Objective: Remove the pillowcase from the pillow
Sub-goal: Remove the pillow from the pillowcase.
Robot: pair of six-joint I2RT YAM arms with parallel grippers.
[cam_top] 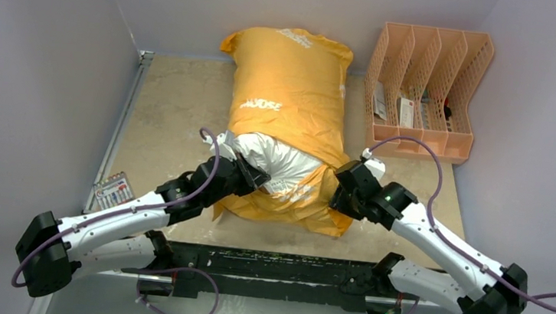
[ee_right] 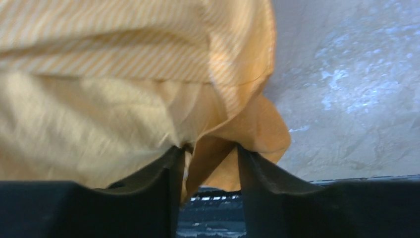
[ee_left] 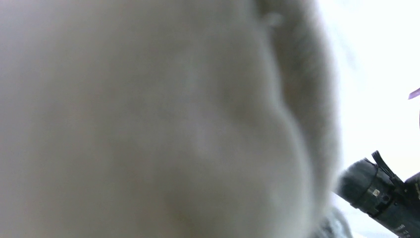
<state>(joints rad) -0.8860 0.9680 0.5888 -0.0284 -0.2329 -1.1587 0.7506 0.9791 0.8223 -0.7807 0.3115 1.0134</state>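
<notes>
Robot lab cell: grey walls (cam_top: 45, 65) box in a table (cam_top: 172, 108); left arm (cam_top: 111, 218) and right arm (cam_top: 436, 238) bolted at its near edge.

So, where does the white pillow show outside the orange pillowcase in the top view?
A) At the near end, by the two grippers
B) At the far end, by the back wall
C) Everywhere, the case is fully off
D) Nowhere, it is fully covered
A: the white pillow bulges out of the orange pillowcase only at the near end, and the case covers the rest up to the back wall.
</notes>
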